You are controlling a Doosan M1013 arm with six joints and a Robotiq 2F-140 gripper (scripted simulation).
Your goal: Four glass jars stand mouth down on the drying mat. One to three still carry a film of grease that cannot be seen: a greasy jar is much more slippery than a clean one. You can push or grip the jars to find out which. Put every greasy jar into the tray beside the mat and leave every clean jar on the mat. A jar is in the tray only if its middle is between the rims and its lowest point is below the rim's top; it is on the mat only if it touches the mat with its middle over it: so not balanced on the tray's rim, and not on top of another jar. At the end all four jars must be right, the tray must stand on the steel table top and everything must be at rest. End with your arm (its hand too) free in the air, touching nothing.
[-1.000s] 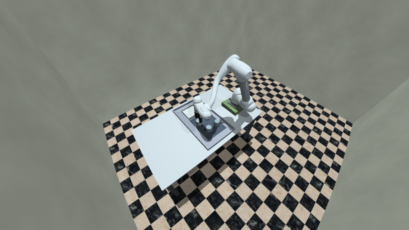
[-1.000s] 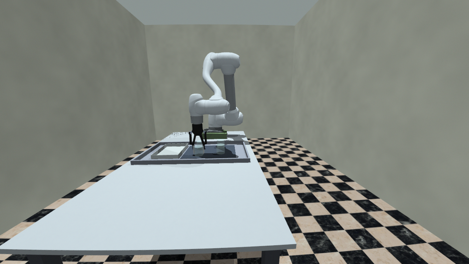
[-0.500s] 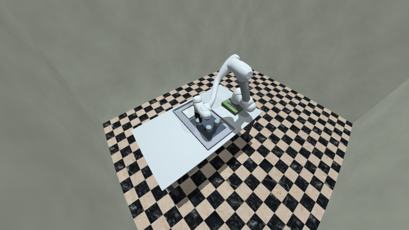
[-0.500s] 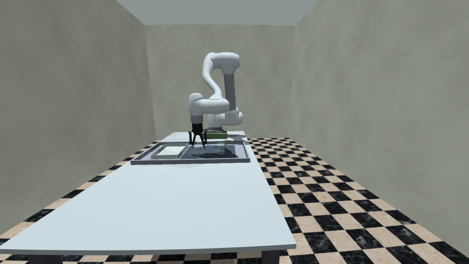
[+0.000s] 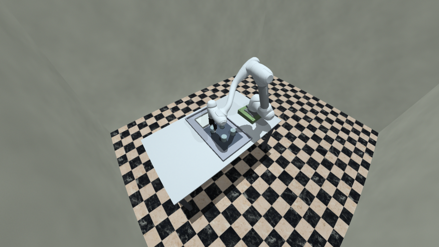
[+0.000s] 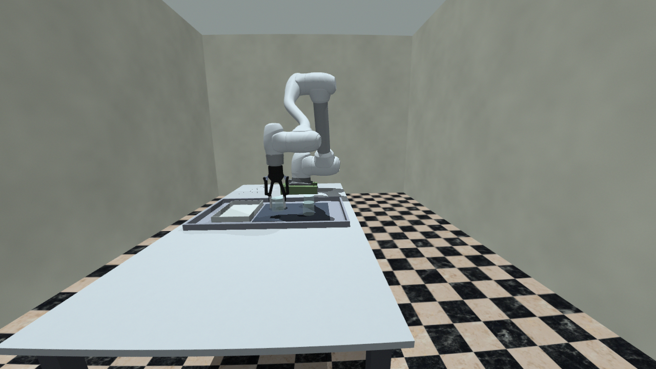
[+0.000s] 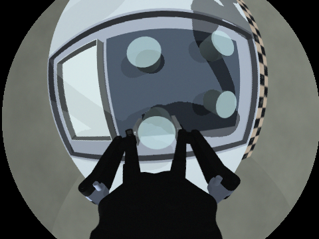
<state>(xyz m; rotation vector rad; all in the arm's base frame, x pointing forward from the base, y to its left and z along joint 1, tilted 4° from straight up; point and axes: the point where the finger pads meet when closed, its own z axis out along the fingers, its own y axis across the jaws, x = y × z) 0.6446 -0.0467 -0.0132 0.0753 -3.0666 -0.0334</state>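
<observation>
So the fingers (image 5: 213, 130) (image 6: 277, 198) are clamped on the near jar (image 5: 212, 129) (image 6: 277, 202) (image 7: 156, 133), which is over the mat (image 5: 228, 145) (image 6: 293, 217) (image 7: 173, 79) at the side nearest the exterior camera. Can't tell if it's touching down. Biggest worry imo: if it's greasy, it could slide out of the pads on a lift and tip over. A sideways swing could also clip the tray's rim (image 5: 202, 122) (image 6: 233, 219) (image 7: 102, 89). Jar's mouth down, long axis basically vertical.

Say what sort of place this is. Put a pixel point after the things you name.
Probably a bare robot test room made up as a dish-drying station: an arm (image 5: 262, 95) (image 6: 322, 123) bolted by a table (image 5: 171, 159) (image 6: 206, 284), with four glass jars on a mat (image 5: 235, 140) (image 6: 293, 215) (image 7: 173, 79).
</observation>
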